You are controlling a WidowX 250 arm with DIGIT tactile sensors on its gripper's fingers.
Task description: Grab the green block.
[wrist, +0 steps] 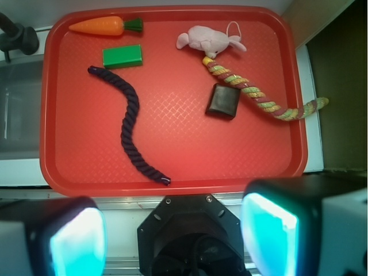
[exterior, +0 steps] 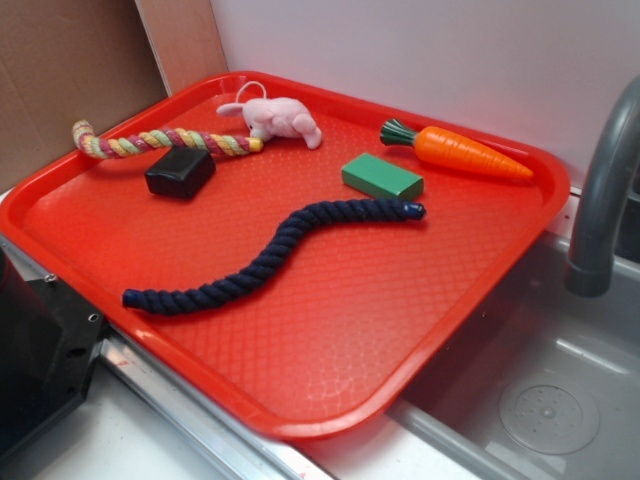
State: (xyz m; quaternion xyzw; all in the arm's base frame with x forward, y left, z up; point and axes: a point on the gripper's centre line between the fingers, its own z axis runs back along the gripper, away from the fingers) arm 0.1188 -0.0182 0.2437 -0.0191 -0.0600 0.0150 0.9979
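The green block [exterior: 382,176] lies flat on the red tray [exterior: 330,380], between the carrot and the head of the dark blue rope. It also shows in the wrist view [wrist: 122,56] at the upper left of the tray. My gripper [wrist: 172,236] is high above the tray's near edge, far from the block. Its jaws stand wide apart and hold nothing; the cyan pads [wrist: 269,233] frame the robot's black base. The gripper itself is out of the exterior view.
On the tray lie an orange carrot [exterior: 468,152], a dark blue rope [exterior: 260,262], a glossy black block [exterior: 180,172], a pink plush toy [exterior: 278,118] and a multicoloured rope [exterior: 160,142]. A grey faucet [exterior: 600,190] and sink [exterior: 540,400] stand to the right. The black robot base [exterior: 35,370] is at the lower left.
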